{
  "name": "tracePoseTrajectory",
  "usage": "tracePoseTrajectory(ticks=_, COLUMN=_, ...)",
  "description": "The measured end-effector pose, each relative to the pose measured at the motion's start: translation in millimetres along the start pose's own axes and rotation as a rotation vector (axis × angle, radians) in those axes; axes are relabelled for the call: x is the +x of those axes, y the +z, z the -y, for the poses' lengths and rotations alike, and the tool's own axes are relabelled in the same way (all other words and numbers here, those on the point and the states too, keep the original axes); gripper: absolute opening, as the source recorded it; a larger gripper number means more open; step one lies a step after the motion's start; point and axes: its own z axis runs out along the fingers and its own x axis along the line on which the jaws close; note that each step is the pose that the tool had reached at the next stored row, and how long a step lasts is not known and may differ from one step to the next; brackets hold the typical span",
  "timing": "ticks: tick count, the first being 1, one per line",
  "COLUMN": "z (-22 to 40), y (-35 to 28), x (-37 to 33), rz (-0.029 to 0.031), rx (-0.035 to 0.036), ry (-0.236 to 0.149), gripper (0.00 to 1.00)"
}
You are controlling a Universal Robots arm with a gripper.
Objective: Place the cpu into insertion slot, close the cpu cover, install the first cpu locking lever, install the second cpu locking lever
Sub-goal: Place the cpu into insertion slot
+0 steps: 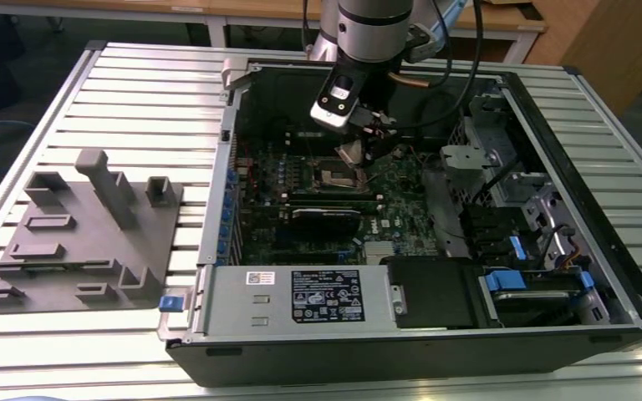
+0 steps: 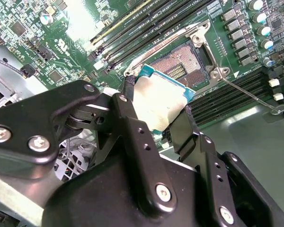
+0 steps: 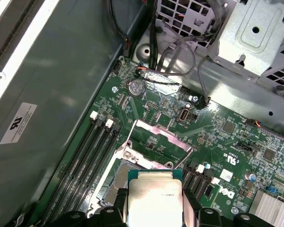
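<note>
CPU, flat square silvery-beige chip (image 2: 154, 113), is hanging clamped in black gripper (image 2: 157, 101) just over empty dark-centred square insertion slot (image 2: 182, 71); silvery metal-frame cover (image 3: 156, 136) is standing open, nothing locked yet.

Cpu (image 2: 163, 106): small flat sq chip, pale silvery-beige top w/ a teal-green edge. It's up off the board (image 2: 71, 47), tilted, not seated, hanging just above the slot (image 2: 187, 66) and partly over one side of it. Slot: sq socket in the green board, thin metal rim, centre bare w/ a dark coppery contact field showing. Cover (image 3: 157, 138): thin silvery frame w/ sq window, swung up and standing open at one edge of the slot. Thin wire lever (image 2: 246, 91) runs out from a slot corner, unlatched.
</note>
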Motion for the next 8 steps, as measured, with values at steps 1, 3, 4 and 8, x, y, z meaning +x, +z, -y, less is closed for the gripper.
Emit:
tracePoseTrajectory(ticks=1, z=0.0, y=0.0, x=0.0, rz=0.0001, rx=0.0, ry=0.001, gripper=0.54)
tracePoseTrajectory(ticks=3, z=0.0, y=0.0, x=0.0, rz=0.0003, rx=0.0001, ry=0.003, gripper=0.54)
tracePoseTrajectory(ticks=4, z=0.0, y=0.0, x=0.0, rz=0.0006, rx=0.0001, ry=0.006, gripper=0.54)
tracePoseTrajectory(ticks=8, z=0.0, y=0.0, x=0.0, rz=0.0019, rx=0.0003, ry=0.02, gripper=0.54)
